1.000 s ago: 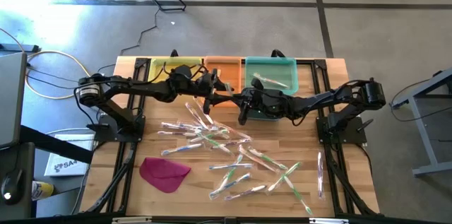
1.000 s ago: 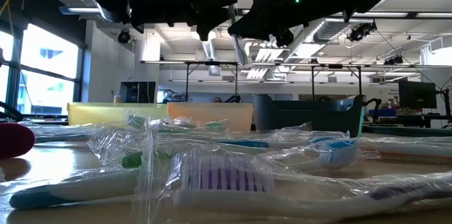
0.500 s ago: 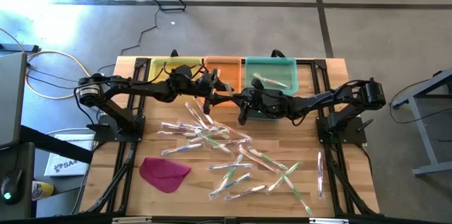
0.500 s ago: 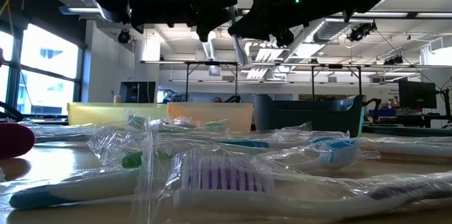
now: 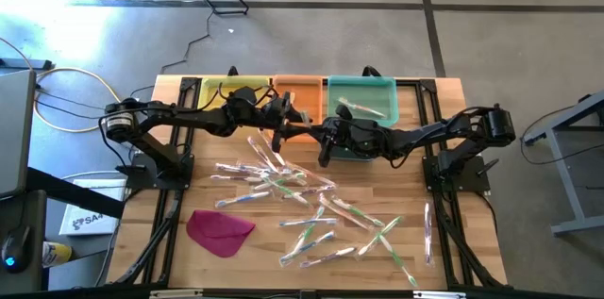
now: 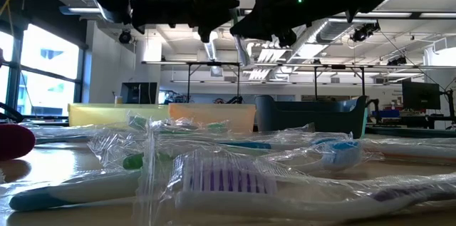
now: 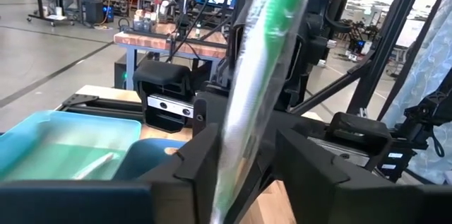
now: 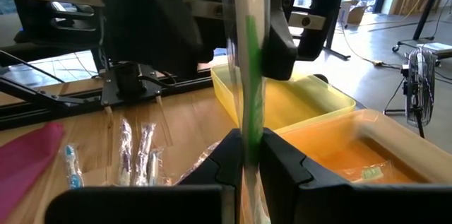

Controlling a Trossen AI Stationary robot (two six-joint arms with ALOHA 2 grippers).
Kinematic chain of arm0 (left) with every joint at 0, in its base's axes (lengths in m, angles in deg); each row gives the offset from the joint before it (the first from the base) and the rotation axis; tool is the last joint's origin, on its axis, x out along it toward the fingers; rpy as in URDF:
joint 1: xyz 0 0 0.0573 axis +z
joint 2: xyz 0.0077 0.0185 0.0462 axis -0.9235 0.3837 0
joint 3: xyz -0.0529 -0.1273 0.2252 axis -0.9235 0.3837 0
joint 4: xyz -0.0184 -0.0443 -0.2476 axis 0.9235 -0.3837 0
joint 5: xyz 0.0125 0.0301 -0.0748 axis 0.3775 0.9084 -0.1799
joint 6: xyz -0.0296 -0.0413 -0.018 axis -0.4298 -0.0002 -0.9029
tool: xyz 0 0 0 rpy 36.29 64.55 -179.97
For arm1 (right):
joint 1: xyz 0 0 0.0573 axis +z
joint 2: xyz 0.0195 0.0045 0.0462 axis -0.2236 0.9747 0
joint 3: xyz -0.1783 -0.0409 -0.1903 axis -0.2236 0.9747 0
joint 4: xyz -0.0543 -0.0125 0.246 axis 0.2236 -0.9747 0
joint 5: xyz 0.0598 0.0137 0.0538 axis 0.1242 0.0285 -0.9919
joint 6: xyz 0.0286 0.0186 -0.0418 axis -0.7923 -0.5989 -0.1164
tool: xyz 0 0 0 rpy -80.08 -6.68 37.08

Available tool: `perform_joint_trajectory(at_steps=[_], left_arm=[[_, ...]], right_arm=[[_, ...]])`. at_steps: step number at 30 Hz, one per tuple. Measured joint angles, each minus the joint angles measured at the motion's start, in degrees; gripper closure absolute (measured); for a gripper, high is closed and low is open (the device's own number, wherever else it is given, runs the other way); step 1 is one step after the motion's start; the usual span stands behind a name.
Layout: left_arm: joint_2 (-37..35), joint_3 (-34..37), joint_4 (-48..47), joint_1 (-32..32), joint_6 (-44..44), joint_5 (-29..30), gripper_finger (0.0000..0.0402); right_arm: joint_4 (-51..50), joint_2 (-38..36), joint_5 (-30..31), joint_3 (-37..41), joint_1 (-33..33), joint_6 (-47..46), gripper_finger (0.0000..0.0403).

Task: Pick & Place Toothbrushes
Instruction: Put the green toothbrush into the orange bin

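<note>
The green toothbrush (image 8: 250, 75) in its clear wrapper hangs upright above mid-table, unmoved since a second ago. The right gripper (image 8: 246, 155) clamps it; the left gripper (image 7: 240, 155) straddles it, fingers narrowing. Both arms meet before the orange bin (image 5: 298, 91).

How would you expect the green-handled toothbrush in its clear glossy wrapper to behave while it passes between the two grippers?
The green-handled toothbrush in its clear glossy wrapper stands straight in the right gripper, so it is probably stiff. Its glossy film looks slippery and may slide between the fingers. Being slim, it is likely light.
</note>
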Motion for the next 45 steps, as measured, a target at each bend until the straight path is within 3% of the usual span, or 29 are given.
perform_joint_trajectory(at_steps=[20,29,34,45], left_arm=[[0.0,0.0,0.0,0.1,0.2,0.2,0.0355],[0.0,0.1,-0.2,0.0,0.0,-0.6,0.0363],[0.0,0.1,-0.5,0.0,-1.4,-0.5,0.0365],[0.0,0.1,-0.5,0.1,-1.0,-1.2,0.0384]], right_arm=[[0.0,0.0,-0.2,0.0,0.0,-0.1,0.0376],[0.0,0.0,-3.4,0.0,0.0,-0.1,0.0370],[-0.1,0.0,-4.1,0.0,0.0,-0.2,0.0327],[-3.2,-1.7,-5.7,0.0,0.0,-0.1,0.0173]])
